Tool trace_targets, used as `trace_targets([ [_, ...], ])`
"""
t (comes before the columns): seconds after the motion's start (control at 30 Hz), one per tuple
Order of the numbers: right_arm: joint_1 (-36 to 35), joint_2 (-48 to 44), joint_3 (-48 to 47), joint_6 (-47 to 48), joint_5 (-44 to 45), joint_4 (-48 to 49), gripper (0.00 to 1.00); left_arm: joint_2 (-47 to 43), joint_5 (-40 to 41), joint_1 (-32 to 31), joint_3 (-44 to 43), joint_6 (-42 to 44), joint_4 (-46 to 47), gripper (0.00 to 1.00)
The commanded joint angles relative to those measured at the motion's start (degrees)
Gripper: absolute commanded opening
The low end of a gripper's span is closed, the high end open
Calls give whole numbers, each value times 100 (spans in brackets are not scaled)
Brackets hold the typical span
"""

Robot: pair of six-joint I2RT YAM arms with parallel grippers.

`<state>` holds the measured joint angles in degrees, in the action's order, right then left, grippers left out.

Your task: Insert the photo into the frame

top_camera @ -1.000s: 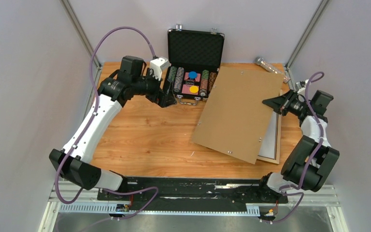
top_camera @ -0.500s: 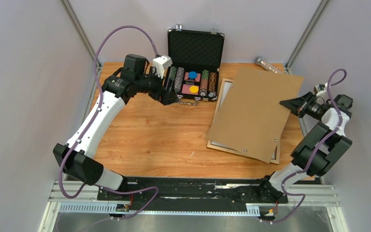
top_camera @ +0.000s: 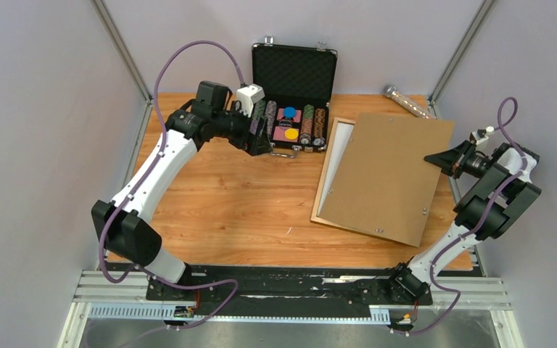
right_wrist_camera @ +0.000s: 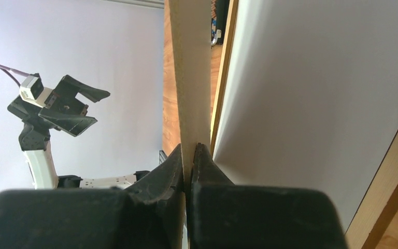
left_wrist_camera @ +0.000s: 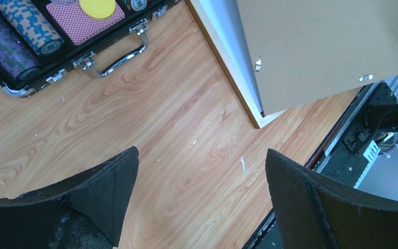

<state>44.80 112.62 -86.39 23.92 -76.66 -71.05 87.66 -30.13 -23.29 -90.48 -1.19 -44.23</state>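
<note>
Above the wooden surface (top_camera: pixel 225 210), your right claw (top_camera: pixel 428 157) pinches the brown board (top_camera: pixel 388 174), the frame (top_camera: pixel 324 174) just below it. Your left claw (left_wrist_camera: pixel 201 161) stands wide apart.

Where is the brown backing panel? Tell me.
Top view, table's right side: the backing panel covers most of the wooden frame, its right edge pinched by the right gripper.

One frame (top_camera: pixel 323 170), one board (top_camera: pixel 388 174), one case (top_camera: pixel 294 69) (open)
</note>
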Motion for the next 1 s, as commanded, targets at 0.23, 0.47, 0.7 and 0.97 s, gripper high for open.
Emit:
trace_targets([
  [0.23, 130, 699, -964, 830, -561, -896, 0, 214, 60, -61, -226, -14, 102, 99],
  [0.47, 96, 877, -1230, 836, -562, -908, 0, 298, 85, -75, -302, -4, 68, 99],
  [0.7, -54, 1125, -1547, 808, -479, -894, 0, 330, 122, -95, -292, 17, 59, 99],
  [0.97, -236, 1236, -1556, 476, -182, -418, 0, 331, 130, -106, -278, 22, 55, 98],
])
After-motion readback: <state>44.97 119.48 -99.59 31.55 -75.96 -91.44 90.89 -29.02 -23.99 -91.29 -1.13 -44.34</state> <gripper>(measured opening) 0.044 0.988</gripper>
